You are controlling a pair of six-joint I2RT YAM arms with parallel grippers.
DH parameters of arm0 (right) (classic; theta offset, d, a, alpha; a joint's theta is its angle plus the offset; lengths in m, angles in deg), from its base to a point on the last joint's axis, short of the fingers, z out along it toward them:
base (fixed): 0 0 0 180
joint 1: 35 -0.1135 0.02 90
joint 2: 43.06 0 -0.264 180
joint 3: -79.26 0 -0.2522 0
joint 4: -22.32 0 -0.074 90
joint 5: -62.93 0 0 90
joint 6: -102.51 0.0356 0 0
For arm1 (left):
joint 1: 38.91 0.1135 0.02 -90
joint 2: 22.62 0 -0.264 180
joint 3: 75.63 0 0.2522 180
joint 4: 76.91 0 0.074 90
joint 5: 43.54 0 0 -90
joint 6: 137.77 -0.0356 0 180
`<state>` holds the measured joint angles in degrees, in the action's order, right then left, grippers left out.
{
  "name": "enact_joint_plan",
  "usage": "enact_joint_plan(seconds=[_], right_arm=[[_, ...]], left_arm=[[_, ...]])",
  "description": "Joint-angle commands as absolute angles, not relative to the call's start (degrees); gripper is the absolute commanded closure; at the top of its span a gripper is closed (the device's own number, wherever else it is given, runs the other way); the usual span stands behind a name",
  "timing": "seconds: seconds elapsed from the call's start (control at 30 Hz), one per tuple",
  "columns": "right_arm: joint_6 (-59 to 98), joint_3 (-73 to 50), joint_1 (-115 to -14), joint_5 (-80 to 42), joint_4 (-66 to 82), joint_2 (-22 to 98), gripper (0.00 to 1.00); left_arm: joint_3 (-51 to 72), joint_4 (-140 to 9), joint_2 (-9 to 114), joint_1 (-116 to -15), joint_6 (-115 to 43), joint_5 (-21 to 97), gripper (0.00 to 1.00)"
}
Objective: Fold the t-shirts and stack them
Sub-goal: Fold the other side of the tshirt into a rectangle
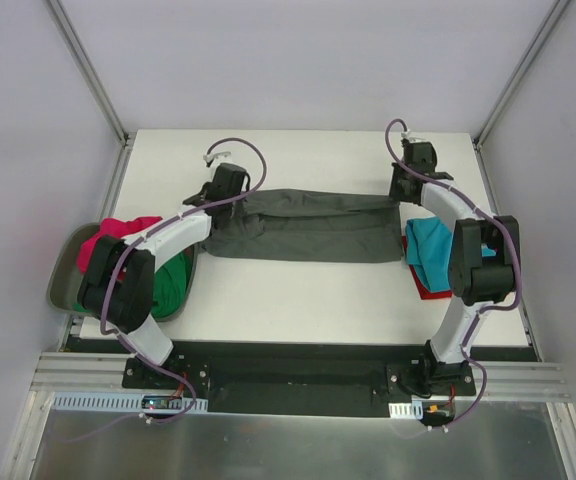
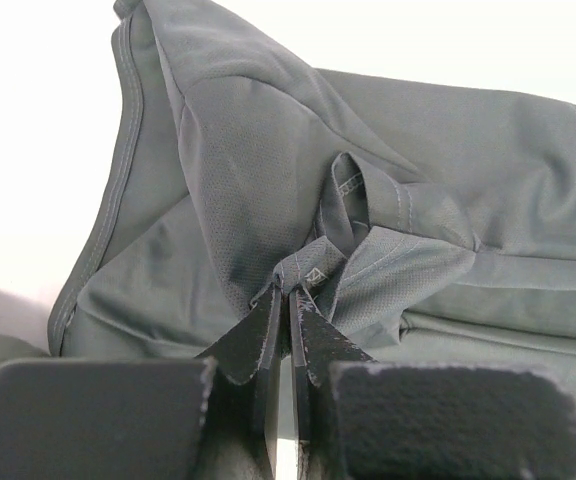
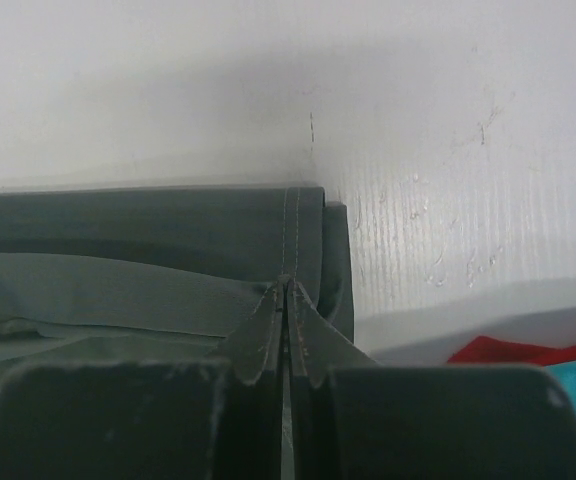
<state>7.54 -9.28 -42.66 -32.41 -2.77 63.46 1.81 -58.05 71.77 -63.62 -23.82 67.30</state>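
Pale-walled enclosure around a white matte table, the work surface for both arms.

Item 1: dark grey cotton t-shirt, short-sleeved. It lies as a long band folded lengthwise, stretched between the left gripper and the right gripper. It is held at both ends, presumably to keep the band taut and flat for the next fold; judged mid-fold.

Item 2: dull grey-green shallow tray, outboard of the left gripper and behind its wrist. It holds a crumpled magenta pink shirt and a crumpled green shirt, evidently the unfolded supply.

Item 3: teal shirt lying on a red shirt, just behind and outboard of the right gripper. This is judged to be the start of the stack.

Item 4: left gripper. Its fingers are pressed together on a bunched tuck of the grey fabric beside a stitched hem. The cloth rises from the tips in a small peak.

Item 5: right gripper. Its fingers are pressed together on the stitched edge at the band's corner. White table lies ahead of the tips, with red and teal cloth to their right.
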Motion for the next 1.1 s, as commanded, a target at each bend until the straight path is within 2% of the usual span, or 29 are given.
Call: enact_joint_plan(seconds=[0.0,0.1,0.23,0.3,0.33,0.4,0.43,0.47,0.5,0.53,0.6,0.63,0.77,0.9,1.07], right_arm=[[6.4,-10.9,-42.6,-33.0,-2.6,59.9,0.99],[6.2,-11.9,-42.6,-32.8,-2.8,59.4,0.99],[6.5,-12.9,-42.6,-31.8,-4.0,59.2,0.88],[6.9,-13.5,-42.6,-32.0,-6.0,58.7,0.89],[6.8,-13.6,-42.6,-32.2,-7.8,58.5,0.88],[7.2,-13.5,-42.6,-33.9,-11.6,57.6,0.8],[7.3,-14.0,-42.6,-34.4,-12.3,56.9,0.66],[7.2,-14.3,-42.6,-34.6,-12.7,55.4,0.46],[7.2,-14.6,-42.6,-34.7,-13.1,54.8,0.23],[7.0,-14.7,-42.6,-34.5,-13.4,53.4,0.04],[7.1,-14.8,-42.6,-32.5,-13.8,50.6,0.04],[7.3,-15.2,-42.6,-30.9,-13.5,49.3,0.04],[8.5,-19.1,-42.7,-19.6,-11.3,45.0,0.04],[10.9,-25.7,-42.9,-14.5,-8.5,39.8,0.04],[15.7,-34.8,-43.0,-10.8,-6.6,32.7,0.04]], left_arm=[[-1.5,-58.1,67.4,-64.4,-21.0,69.1,1.0],[-3.3,-58.1,66.9,-64.4,-20.4,67.6,1.0],[-5.1,-57.7,67.6,-64.4,-19.3,62.2,0.98],[-6.3,-56.5,66.8,-64.4,-18.9,60.2,0.91],[-7.1,-55.8,65.7,-64.4,-18.9,59.2,0.82],[-9.0,-54.8,62.6,-64.4,-18.8,57.6,0.7],[-9.7,-54.5,60.8,-64.4,-19.2,56.5,0.6],[-10.2,-54.0,59.2,-64.4,-19.5,56.2,0.42],[-10.1,-53.7,57.7,-64.4,-19.7,56.3,0.32],[-9.6,-53.3,56.7,-64.4,-19.9,56.3,0.2],[-7.7,-53.1,56.0,-64.4,-20.8,56.3,0.03],[-6.2,-53.1,56.5,-64.3,-21.4,56.3,0.01],[1.1,-53.0,64.7,-62.8,-21.9,54.6,0.01],[9.0,-52.3,74.1,-61.2,-20.5,43.9,0.01],[13.4,-52.3,81.5,-61.4,-23.7,31.2,0.01]])
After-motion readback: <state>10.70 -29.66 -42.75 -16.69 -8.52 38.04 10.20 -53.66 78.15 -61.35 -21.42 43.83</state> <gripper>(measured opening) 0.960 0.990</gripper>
